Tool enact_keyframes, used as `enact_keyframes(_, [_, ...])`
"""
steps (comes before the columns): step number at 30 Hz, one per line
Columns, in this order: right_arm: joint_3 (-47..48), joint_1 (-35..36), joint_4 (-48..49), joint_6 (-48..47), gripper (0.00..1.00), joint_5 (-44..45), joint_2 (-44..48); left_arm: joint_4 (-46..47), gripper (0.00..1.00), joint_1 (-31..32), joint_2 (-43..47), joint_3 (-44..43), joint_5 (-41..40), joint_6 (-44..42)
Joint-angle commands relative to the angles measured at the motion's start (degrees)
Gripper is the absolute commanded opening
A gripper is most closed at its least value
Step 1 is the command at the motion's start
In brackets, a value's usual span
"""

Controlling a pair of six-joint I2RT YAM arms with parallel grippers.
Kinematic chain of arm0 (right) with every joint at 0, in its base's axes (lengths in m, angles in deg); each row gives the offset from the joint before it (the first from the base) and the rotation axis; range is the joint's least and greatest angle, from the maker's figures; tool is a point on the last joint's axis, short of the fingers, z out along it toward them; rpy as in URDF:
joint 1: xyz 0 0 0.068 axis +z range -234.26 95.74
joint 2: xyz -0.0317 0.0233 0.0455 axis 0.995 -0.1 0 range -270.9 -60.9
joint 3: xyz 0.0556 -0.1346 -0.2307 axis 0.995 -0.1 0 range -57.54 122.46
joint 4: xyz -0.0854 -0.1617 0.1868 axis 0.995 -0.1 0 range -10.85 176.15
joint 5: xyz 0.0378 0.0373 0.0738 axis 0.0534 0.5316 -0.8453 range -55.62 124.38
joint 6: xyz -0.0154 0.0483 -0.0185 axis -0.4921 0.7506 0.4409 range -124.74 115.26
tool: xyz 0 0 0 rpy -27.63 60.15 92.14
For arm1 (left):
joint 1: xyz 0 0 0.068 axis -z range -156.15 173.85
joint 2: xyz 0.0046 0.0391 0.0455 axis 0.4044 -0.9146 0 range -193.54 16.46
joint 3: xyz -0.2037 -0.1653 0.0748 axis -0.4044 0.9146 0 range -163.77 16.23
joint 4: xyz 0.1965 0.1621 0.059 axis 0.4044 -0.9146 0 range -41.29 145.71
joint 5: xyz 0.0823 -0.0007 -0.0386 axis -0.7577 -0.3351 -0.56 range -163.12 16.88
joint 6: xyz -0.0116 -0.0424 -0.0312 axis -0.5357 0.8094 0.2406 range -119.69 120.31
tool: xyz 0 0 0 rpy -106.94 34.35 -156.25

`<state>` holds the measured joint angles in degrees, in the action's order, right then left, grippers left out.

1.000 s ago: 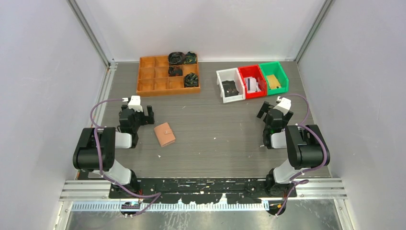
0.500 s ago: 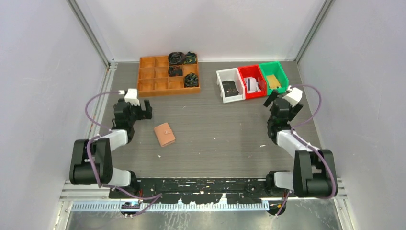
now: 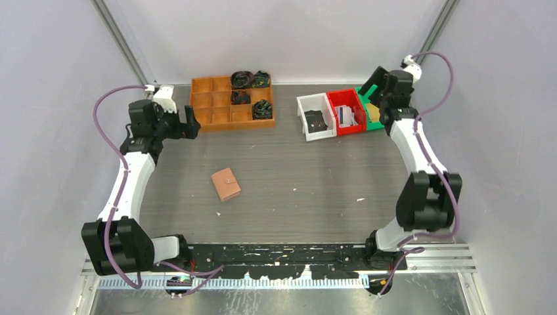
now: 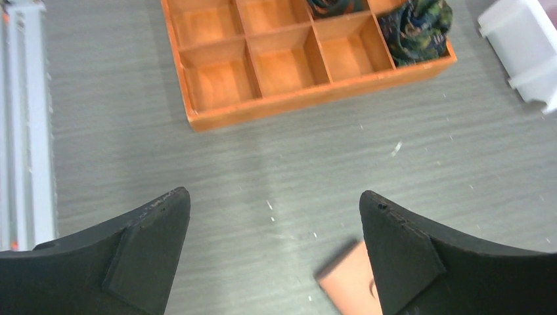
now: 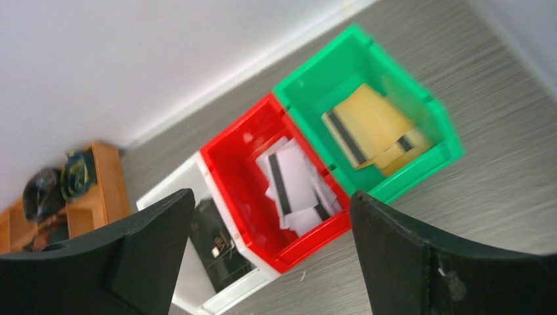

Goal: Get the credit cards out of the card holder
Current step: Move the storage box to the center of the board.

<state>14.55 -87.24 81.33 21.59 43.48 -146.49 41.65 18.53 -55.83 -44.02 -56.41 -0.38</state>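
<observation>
The salmon-pink card holder [image 3: 226,184] lies folded shut on the table, left of the middle; only its corner [image 4: 348,279] shows in the left wrist view. No cards show in it. Loose credit cards lie in three bins: black ones [image 5: 213,246] in the white bin [image 3: 306,105], whitish ones [image 5: 292,184] in the red bin [image 3: 339,96] and tan-yellow ones [image 5: 368,128] in the green bin [image 3: 387,120]. My left gripper [image 3: 187,125] [image 4: 274,197] hangs open, well behind and left of the card holder. Above the green bin, my right gripper [image 3: 373,88] [image 5: 270,195] is open and empty.
An orange compartment tray [image 3: 210,102] sits at the back left, with black coiled bundles [image 3: 243,79] in its right cells. Grey walls close in both sides and the back. A metal rail [image 4: 26,131] runs along the table's left edge.
Both arms have stretched out toward the back: the left gripper moved beside the orange tray, the right gripper rose over the bins. The card holder has not moved.
</observation>
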Motion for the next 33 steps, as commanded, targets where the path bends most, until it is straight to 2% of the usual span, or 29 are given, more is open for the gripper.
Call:
enact_keyframes(1, [8.47, 2.02, -10.32, 0.13, 0.84, -11.14, -9.51, -11.25, 1.00, -1.16, 2.89, -1.22, 7.53, 0.32])
enact_keyframes(3, [12.25, 2.95, -12.41, -1.55, 0.74, -11.32, -13.39, -14.32, 1.00, -1.13, 3.23, -1.04, 10.03, -0.92])
enact_keyframes(4, [13.80, 5.08, -13.35, -2.47, 0.73, -11.30, -15.05, -15.27, 1.00, -1.14, 3.42, -0.83, 10.14, -1.43])
enact_keyframes(9, [18.55, 10.79, -15.52, -6.94, 0.75, -9.28, -21.01, -20.35, 1.00, -1.14, 3.45, -0.42, 10.91, -6.32])
enact_keyframes(15, [22.45, 12.05, -16.86, -7.23, 0.73, -5.65, -26.49, -26.83, 1.00, -1.14, 2.96, -1.80, 12.35, -10.67])
enact_keyframes(22, [23.52, 13.01, -18.20, -9.76, 0.66, -0.29, -29.40, -29.56, 1.00, -1.16, 3.66, -2.39, 14.61, -12.75])
enact_keyframes(27, [23.41, 13.25, -18.11, -10.69, 0.64, -0.46, -30.49, -31.73, 1.00, -1.17, 2.99, -3.24, 14.93, -14.44])
enact_keyframes(30, [23.68, 13.47, -18.52, -10.86, 0.55, -0.80, -31.15, -32.60, 1.00, -1.16, 3.18, -3.47, 14.48, -15.58])
enact_keyframes(33, [22.49, 14.28, -18.43, -10.75, 0.34, 0.45, -30.82, -32.87, 1.00, -1.17, 3.52, -3.39, 14.04, -16.70])
